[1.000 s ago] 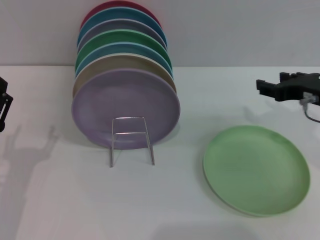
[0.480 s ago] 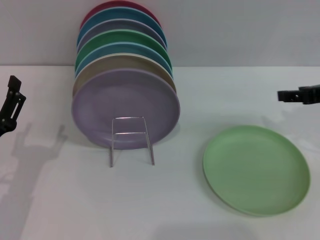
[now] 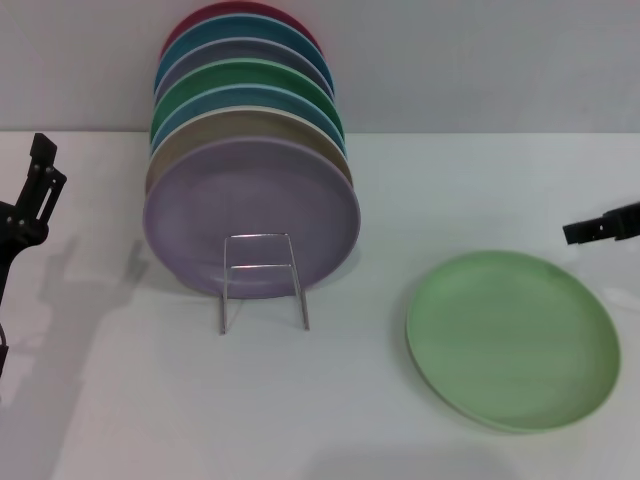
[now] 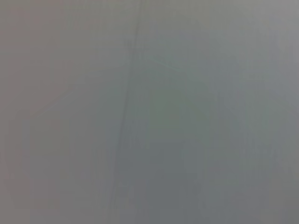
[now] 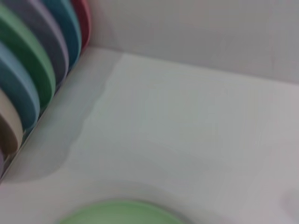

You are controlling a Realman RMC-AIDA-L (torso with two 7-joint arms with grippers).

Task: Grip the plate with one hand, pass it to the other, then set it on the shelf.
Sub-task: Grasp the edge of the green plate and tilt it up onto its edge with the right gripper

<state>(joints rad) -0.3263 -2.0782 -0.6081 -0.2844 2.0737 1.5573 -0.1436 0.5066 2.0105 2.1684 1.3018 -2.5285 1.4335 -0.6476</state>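
The light pastel-green plate [image 3: 512,340] lies flat on the white table at the right front. Its rim [image 5: 121,212] also shows in the right wrist view. The shelf [image 3: 262,280], a thin silver wire rack, stands left of centre with an upright loop in front. My right gripper [image 3: 585,231] pokes in from the right edge, above the table just behind the plate and apart from it. Far from the plate, my left gripper [image 3: 42,165] rises at the left edge, left of the rack. The left wrist view is a grey blur.
Several coloured plates stand on edge in the rack, a lilac plate [image 3: 250,218] in front and a darker green plate [image 3: 250,78] farther back. The same row [image 5: 28,79] appears in the right wrist view. A grey wall [image 3: 480,60] closes the back.
My right gripper has drawn back toward the right edge and dropped lower. My left gripper has come further into view from the left edge. The plate has not moved.
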